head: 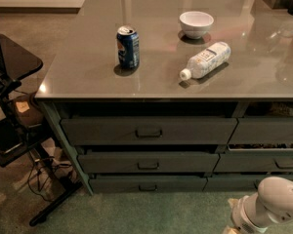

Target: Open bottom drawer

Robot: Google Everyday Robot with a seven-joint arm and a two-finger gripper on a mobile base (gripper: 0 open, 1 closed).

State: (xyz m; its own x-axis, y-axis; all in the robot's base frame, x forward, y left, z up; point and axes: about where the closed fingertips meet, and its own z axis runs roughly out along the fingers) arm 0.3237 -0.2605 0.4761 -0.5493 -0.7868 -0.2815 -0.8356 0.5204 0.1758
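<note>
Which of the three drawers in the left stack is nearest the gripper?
The bottom drawer, the shallowest front, just above the floor. The gripper sits at the frame's lower right edge, mostly cropped.

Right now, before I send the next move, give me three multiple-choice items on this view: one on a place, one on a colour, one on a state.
1. Where is the gripper relative to the bottom drawer?
A) clamped on its handle
B) lower and to the right, at the bottom edge of the view
C) touching its left corner

2. What colour is the can?
A) red
B) blue
C) green

3. How does the bottom drawer stand?
A) shut
B) pulled fully out
C) taken out of the stack

Answers:
1 B: the arm's wrist and part of the gripper show in the lower right corner, apart from the drawer front.
2 B: the can's body is blue.
3 A: its front sits back in the stack and no inner tray shows.
</note>
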